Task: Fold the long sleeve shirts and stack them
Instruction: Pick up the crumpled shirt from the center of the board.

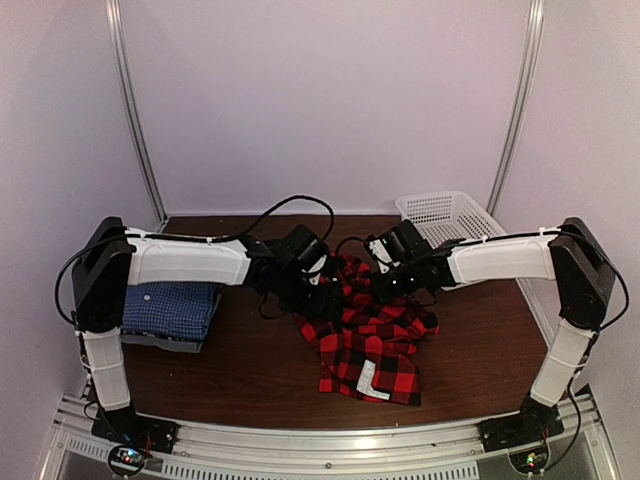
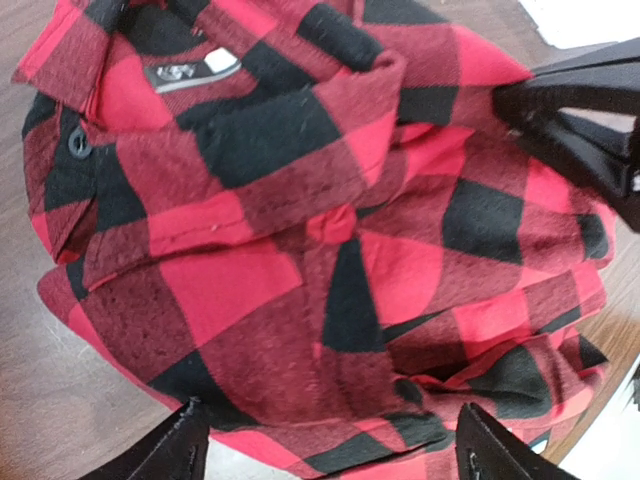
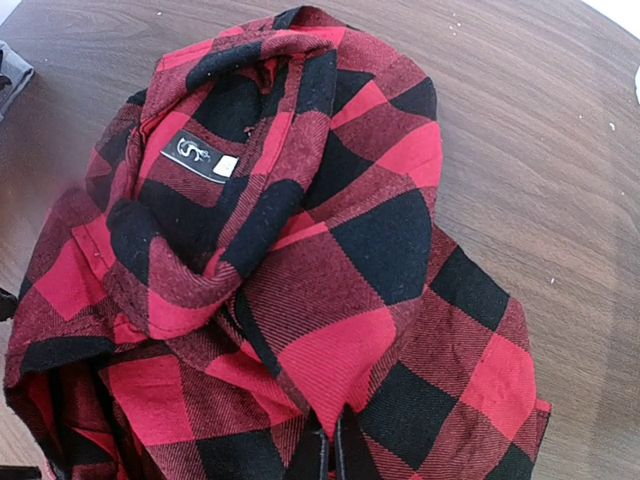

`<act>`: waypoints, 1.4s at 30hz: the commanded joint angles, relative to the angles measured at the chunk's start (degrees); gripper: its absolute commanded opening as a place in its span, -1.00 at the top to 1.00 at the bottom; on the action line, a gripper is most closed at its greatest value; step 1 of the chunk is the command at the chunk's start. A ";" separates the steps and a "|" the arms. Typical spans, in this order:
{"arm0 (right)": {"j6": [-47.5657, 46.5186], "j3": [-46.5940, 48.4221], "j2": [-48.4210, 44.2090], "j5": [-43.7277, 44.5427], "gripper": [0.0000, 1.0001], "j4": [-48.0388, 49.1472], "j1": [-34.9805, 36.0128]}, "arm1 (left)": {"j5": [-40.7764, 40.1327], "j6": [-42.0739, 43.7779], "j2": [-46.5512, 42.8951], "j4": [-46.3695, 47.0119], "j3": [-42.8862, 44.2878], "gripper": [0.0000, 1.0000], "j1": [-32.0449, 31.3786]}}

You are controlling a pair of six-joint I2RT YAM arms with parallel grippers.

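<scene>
The soft red-and-black buffalo plaid flannel shirt (image 1: 365,345) lies crumpled mid-worktop (image 1: 250,380), collar nearest the claws. It should be light and floppy and will bunch easily, so the collar (image 3: 285,140) or shoulders look the best holds. The right claw (image 3: 330,450) is pinched tight on a fold of it; the left claw (image 2: 335,450) hangs spread wide above the cloth, gripping nothing. A folded blue fine-checked shirt (image 1: 172,308) sits by the left edge. Bare wood to the left and right gives spreading room, and a white mesh basket (image 1: 450,212) lies beyond.
</scene>
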 commanded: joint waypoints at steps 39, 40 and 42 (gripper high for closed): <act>0.31 4.43 -30.05 19.67 1.00 -6.13 -4.89 | -16.33 11.44 -24.37 -6.91 5.83 1.00 10.49; 0.06 4.88 -30.98 19.47 1.00 -6.24 -4.94 | -15.85 11.92 -25.03 -7.15 6.37 1.00 11.01; -0.41 6.10 -32.16 19.15 1.00 -6.98 -4.96 | -13.35 12.45 -25.81 -7.12 7.21 1.00 13.86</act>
